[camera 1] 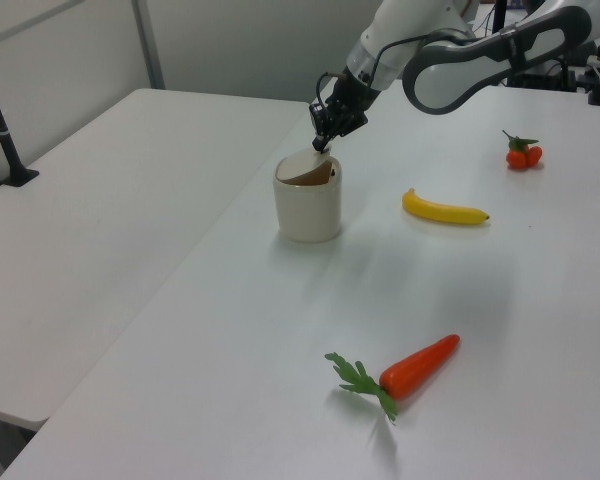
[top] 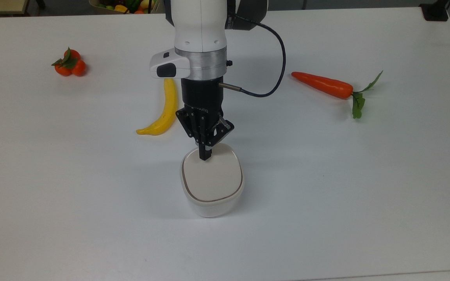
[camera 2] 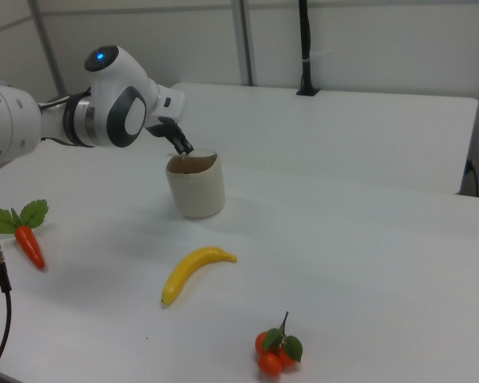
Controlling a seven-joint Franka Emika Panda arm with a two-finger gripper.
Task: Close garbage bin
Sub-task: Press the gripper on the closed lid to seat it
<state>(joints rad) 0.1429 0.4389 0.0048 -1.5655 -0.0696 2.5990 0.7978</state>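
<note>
- We saw the garbage bin [top: 212, 203] standing upright near the middle of the white counter [top: 365, 175], a small white tub with a cream lid [top: 212, 177]
- In the top view the lid lay almost flat over the bin's mouth, with a thin dark gap along its edge; in the left view the lid [camera 1: 305, 170] was still tilted, its far edge raised
- The claw [top: 205, 156] pointed down at the far edge of the lid, and its dark fingers [top: 205, 153] were drawn together into one narrow tip that touched the lid there
- In the left view the claw [camera 1: 323, 147] sat just above the bin's [camera 1: 308, 210] rim; in the right view the claw [camera 2: 186, 148] met the bin [camera 2: 196, 191] at the rim nearest the arm
- A banana [top: 163, 109] lay near the bin, on the top view's left of the arm
- A carrot [top: 324, 85] with green leaves lay well apart on the top view's right
- A cluster of small orange fruits [top: 68, 64] with a leaf lay far off on the top view's left
</note>
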